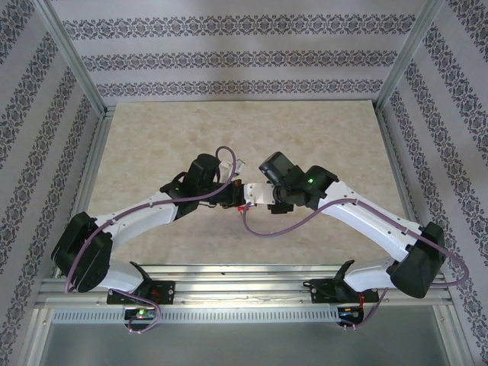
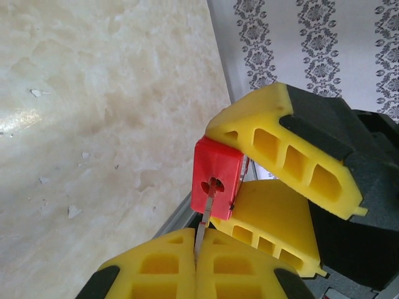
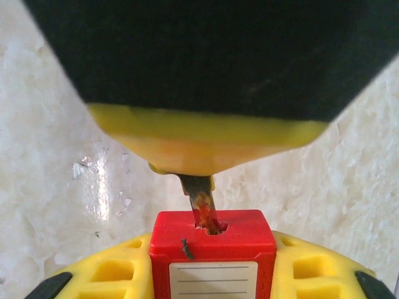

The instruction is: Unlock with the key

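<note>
In mid-air over the table, my right gripper (image 3: 212,265) is shut on a red padlock (image 3: 212,244), white label toward the camera and keyhole facing up. My left gripper (image 2: 197,248) is shut on a metal key (image 2: 207,208), its yellow pads pressed together on the key's head. The blade tip sits in the padlock's (image 2: 217,167) keyhole, with most of the key (image 3: 202,198) blade showing outside it. From above, the left gripper (image 1: 229,195) and the right gripper (image 1: 258,195) meet tip to tip at the table's middle, a sliver of the red padlock (image 1: 242,205) between them. The shackle is hidden.
The marble-patterned table (image 1: 191,130) is bare around the arms, with small white flecks on its surface. Patterned walls and aluminium frame posts (image 1: 76,61) enclose it on three sides. A purple cable (image 1: 282,227) loops beneath the right wrist.
</note>
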`<state>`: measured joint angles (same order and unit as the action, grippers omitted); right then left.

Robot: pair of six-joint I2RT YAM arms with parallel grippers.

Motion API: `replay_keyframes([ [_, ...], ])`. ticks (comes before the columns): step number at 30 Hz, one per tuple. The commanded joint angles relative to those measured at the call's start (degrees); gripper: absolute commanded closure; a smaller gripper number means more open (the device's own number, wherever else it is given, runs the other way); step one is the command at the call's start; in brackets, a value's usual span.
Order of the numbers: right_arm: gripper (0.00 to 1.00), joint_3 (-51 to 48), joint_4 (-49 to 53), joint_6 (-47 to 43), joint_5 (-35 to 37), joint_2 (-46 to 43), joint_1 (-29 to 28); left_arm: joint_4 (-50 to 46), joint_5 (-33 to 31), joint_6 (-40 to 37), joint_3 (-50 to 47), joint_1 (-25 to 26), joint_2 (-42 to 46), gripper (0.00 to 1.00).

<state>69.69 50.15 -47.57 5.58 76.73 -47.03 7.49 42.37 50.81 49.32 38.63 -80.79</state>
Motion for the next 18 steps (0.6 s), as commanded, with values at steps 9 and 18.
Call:
replay_keyframes([
  [9, 1.00, 2.88, -21.25, -7.17, -21.49, -2.30, -7.29, 14.79, 7.30, 4.51, 0.74, 2.56, -2.27, 1.00],
  [18, 1.00, 0.42, -20.54, -8.62, -20.07, -2.99, -9.73, 1.89, 11.65, -2.32, 9.66, -0.09, -4.91, 1.00],
])
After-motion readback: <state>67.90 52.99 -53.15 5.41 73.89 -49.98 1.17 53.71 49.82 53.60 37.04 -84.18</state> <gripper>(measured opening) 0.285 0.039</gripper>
